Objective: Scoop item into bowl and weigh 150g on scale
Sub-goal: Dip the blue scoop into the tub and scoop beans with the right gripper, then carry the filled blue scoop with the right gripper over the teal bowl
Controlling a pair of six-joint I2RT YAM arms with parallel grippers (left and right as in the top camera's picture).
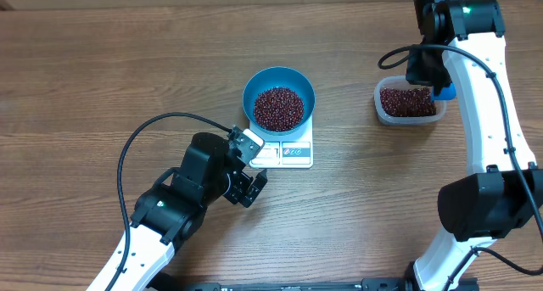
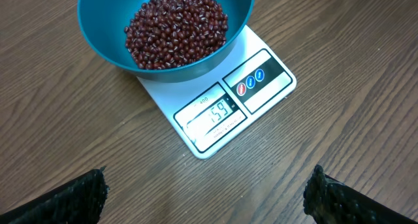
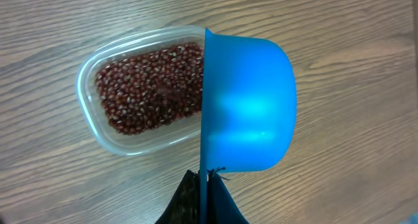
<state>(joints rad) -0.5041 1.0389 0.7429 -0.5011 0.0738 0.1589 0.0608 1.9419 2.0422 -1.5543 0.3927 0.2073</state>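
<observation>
Beans (image 2: 176, 28), glossy red-brown, in round blue bowl (image 2: 98, 34) on flat white scale (image 2: 271, 87)

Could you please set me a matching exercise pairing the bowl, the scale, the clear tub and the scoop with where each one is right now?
Things:
1 bowl
2 scale
3 clear tub
4 scoop

Places:
A held in the right pincer
B flat on the table, under the bowl
C on the scale, holding beans
D on the table, apart from the scale, beans inside

Pairs: 1-C; 2-B; 3-D; 4-A
</observation>
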